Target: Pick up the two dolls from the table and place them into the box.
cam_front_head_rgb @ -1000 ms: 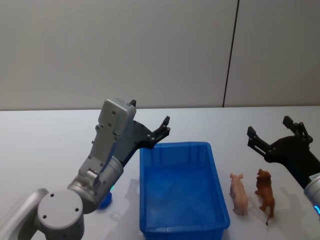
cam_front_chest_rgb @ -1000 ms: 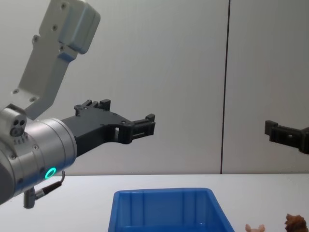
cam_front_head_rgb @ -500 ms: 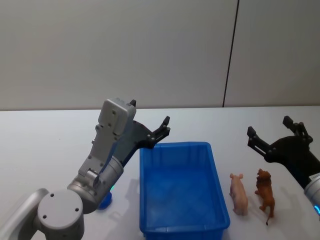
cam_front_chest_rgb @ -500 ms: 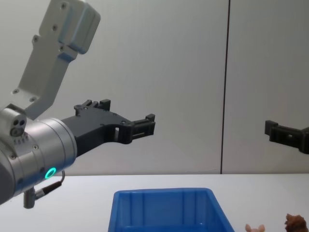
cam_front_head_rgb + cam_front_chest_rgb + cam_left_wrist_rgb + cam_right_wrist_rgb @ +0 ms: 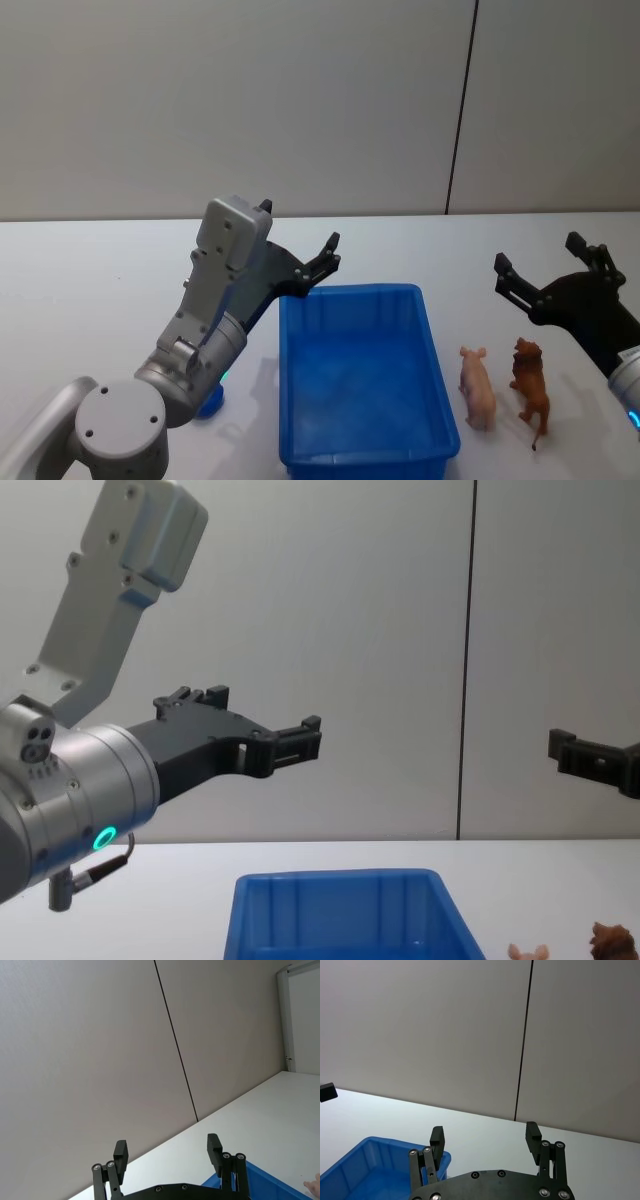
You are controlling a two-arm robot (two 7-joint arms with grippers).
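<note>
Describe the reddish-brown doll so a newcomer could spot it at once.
Find the blue box on the white table; two small dolls sit just to its right. The reddish-brown doll is the outer one, shaggy and lion-like, while the pink doll nearer the box is pale and smooth.

Plain grey wall [image 5: 250, 100] behind, a thin dark vertical seam [image 5: 460, 110] right of centre.

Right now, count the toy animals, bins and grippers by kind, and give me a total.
Pink toy pig: 1
Reddish-brown toy lion: 1
Blue bin: 1
Grippers: 2, the left gripper and the right gripper, both open
Total: 5
</note>
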